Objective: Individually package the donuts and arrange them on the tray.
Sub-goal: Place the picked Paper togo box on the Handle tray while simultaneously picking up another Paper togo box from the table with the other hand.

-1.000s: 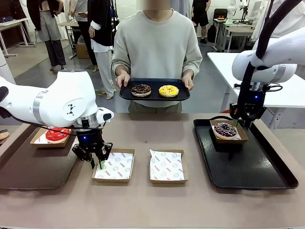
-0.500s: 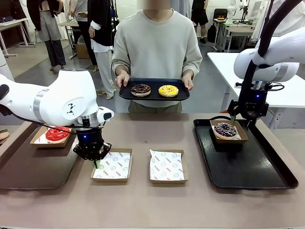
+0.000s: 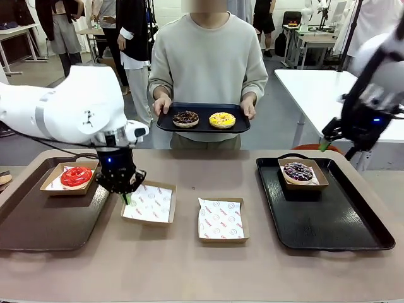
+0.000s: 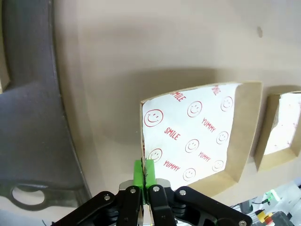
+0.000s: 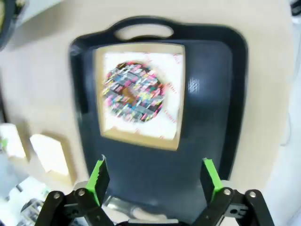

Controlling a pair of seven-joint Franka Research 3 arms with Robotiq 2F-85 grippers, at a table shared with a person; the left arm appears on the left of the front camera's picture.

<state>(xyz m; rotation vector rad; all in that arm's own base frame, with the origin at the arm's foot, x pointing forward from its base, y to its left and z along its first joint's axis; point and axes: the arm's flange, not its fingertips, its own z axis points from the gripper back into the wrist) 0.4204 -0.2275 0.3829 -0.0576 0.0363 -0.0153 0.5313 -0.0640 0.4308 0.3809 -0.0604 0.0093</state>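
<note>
A red donut (image 3: 76,176) lies in a paper-lined box on the left tray (image 3: 38,221). My left gripper (image 3: 126,194) is shut on the left wall of an empty smile-print box (image 3: 151,203); the left wrist view shows its green pads (image 4: 143,169) pinching that box (image 4: 197,136) by the edge. On the black right tray (image 3: 328,221) a purple sprinkled donut (image 3: 298,171) sits boxed. Raised above and to the right of it, my right gripper (image 3: 338,148) hangs open and empty over the donut (image 5: 134,92), as the right gripper (image 5: 154,176) shows. A person holds a small tray (image 3: 203,128) with a chocolate donut (image 3: 185,118) and a yellow donut (image 3: 222,119).
A second empty lined box (image 3: 221,219) lies at the table's middle, also seen as the neighbouring box (image 4: 282,122) in the left wrist view. The left tray's rim (image 4: 28,117) runs close beside the held box. Bare table lies in front of both boxes.
My left gripper has shut on the empty box's edge and lifted it. The right arm has risen and swung right, away from the boxed purple donut.
</note>
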